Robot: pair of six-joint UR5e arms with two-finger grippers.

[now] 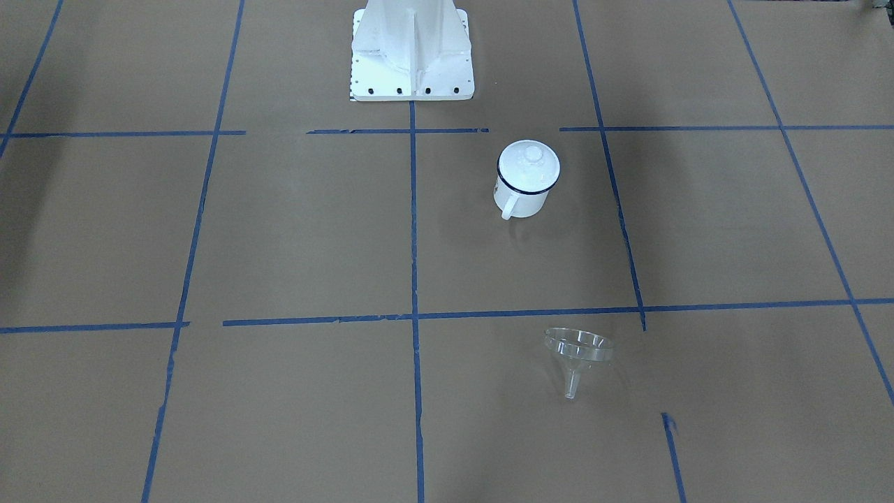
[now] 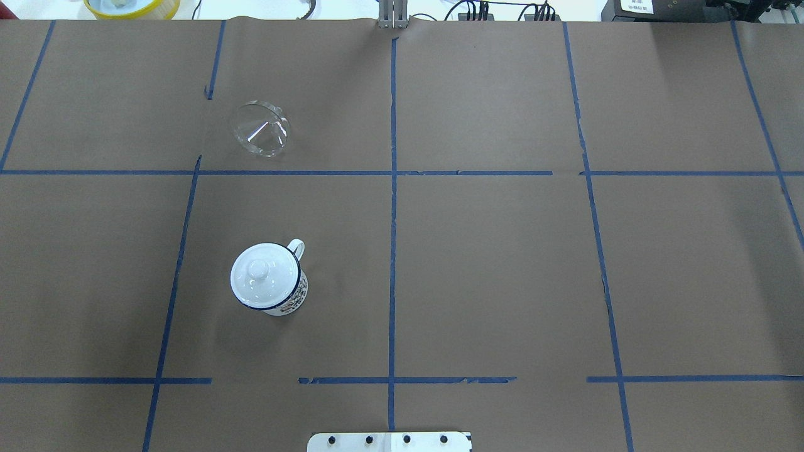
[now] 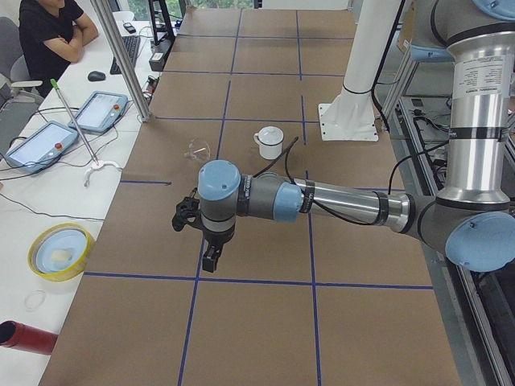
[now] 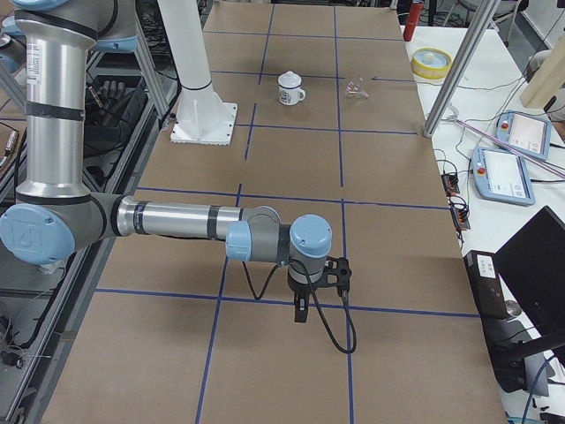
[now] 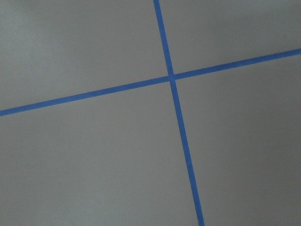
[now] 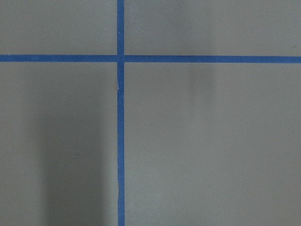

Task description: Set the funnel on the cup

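Note:
The cup is a white enamel mug with a dark blue rim, standing upright on the brown table with a round white knobbed lid on top; it also shows in the overhead view. The clear funnel lies tipped on its side, apart from the cup and farther from the robot, and shows in the overhead view too. My left gripper hangs over the table's left end, far from both. My right gripper hangs over the right end. I cannot tell whether either is open or shut.
The white robot base stands at the table's near-robot edge. A metal post, control tablets and a yellow-rimmed bowl sit beyond the far edge, where a person sits. Blue tape lines grid the table.

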